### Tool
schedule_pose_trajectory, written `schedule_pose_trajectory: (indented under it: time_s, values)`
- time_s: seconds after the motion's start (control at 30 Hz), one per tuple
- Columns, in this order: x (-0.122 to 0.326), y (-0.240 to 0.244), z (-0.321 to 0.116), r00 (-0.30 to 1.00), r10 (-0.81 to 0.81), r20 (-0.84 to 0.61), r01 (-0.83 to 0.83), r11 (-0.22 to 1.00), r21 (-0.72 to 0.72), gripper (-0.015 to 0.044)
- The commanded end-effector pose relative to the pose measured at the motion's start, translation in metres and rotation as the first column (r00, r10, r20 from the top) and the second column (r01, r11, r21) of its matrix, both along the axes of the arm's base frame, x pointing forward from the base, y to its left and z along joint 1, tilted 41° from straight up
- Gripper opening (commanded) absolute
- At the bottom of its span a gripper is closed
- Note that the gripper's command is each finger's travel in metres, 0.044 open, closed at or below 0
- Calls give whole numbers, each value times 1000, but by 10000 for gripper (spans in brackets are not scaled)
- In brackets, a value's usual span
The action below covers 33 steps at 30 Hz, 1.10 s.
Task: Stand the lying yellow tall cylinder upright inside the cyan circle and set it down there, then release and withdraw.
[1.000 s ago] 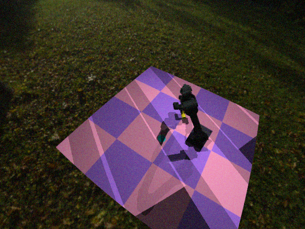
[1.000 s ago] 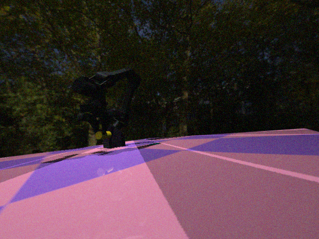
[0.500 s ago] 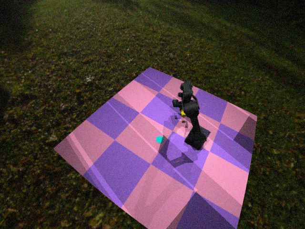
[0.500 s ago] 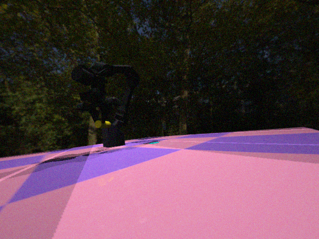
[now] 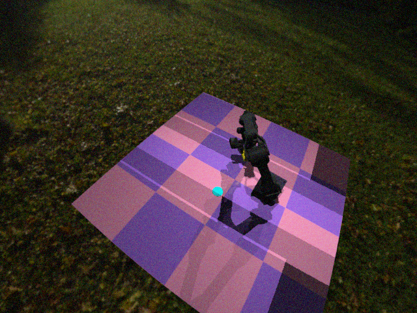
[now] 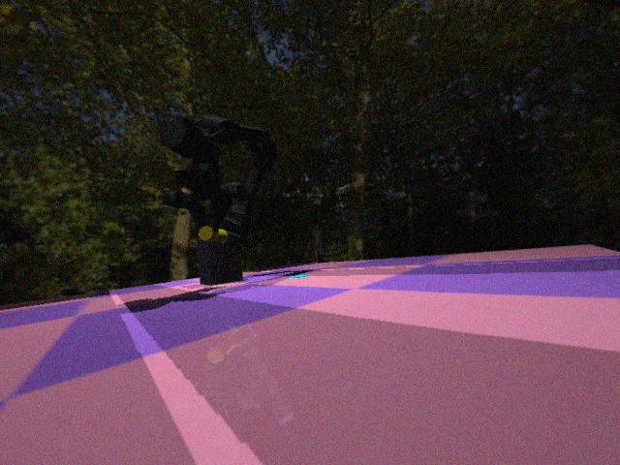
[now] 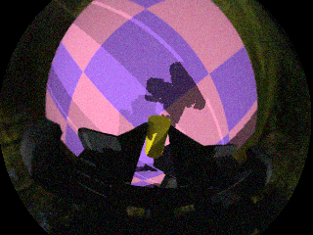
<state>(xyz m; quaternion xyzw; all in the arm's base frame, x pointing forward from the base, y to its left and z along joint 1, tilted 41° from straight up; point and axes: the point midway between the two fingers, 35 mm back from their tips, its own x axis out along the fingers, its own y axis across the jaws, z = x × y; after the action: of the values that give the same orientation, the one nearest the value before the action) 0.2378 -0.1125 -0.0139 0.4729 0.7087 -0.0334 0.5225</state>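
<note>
The yellow tall cylinder [image 7: 156,136] is clamped between the fingers of the dark hand [image 7: 155,151], raised off the pink-and-purple checked bench [image 5: 141,229] and tilted rather than upright. The flat cyan circle [image 5: 217,191] lies on the bench, well apart from the cylinder.

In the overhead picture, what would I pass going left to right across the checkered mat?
Cyan circle → yellow cylinder, shut in the gripper → the arm's black base.
</note>
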Motion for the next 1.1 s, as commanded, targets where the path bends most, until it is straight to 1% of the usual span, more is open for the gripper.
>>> schedule_pose_trajectory:
  time_s: [0.0, 0.53, 1.07]
  values:
    - [5, 8, 11, 1000, 14, 17, -14, 1000, -5, 105]
    - [20, 41, 48, 993, 88, 80, -86, 996, -19, 105]
    - [26, 78, 84, 976, 163, 144, -161, 987, -26, 105]
